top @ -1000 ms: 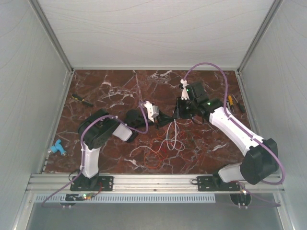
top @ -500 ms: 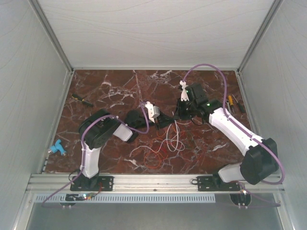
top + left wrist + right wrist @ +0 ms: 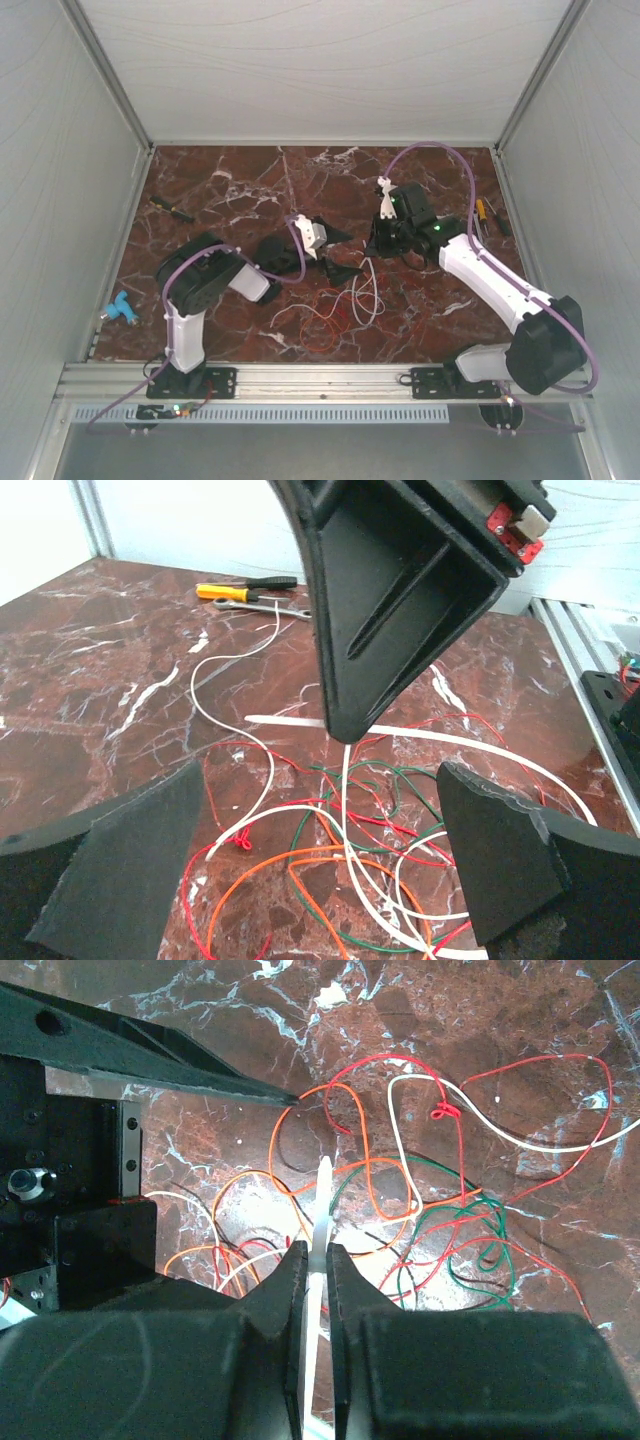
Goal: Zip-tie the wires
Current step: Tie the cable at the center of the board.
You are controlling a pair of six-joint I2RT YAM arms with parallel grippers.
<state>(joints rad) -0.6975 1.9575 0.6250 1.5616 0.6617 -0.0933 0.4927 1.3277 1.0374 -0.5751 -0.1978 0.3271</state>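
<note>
status: left claw (image 3: 320,768) is standing wide open, nothing sitting between its black fingers (image 3: 130,870). right claw (image 3: 318,1252) is clamping shut on the thin stiff pale grey-white plastic zip tie (image 3: 323,1200). The strip is running up between its two fingers and sticking out past the tips, over the tangle.

The thin red, orange, white and green wires (image 3: 330,830) are lying in loose loops on the red-brown marble surface (image 3: 90,700), around the middle, just on the near side of both claws.

In the left wrist view the right claw is hanging tip-down between the open left fingers, close above the wires; can't tell if it is touching them. A flat pale strip is also lying across behind that tip; can't tell whether it is the same tie.

Off to the sides: a yellow-handled screwdriver (image 3: 240,588) and a metal wrench (image 3: 275,606) are lying together at the right edge, and a small blue object (image 3: 120,307) is sitting at the left edge, well apart from the tangle.
</note>
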